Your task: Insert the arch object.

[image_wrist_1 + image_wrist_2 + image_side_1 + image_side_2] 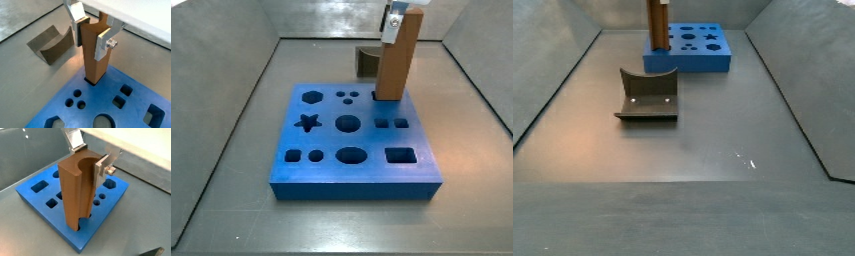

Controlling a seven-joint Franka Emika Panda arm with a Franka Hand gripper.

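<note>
The arch object point(95, 62) is a tall orange-brown piece with a rounded groove down one side. It stands upright with its lower end on top of a hole, not in it, at a corner of the blue board point(133, 107). It shows in both wrist views point(73, 193) and both side views point(394, 60) point(652, 25). My gripper point(91, 40) is shut on its upper end, one finger on each side, as the wrist view point(90, 160) also shows. In a side view the gripper point(398, 12) is at the top edge.
The blue board point(325, 108) has several shaped holes: star, circles, squares, ovals. The dark fixture point(648, 98) stands on the grey floor a short way from the board point(700, 62), partly behind the arch object in a side view point(366, 62). Grey walls surround the floor.
</note>
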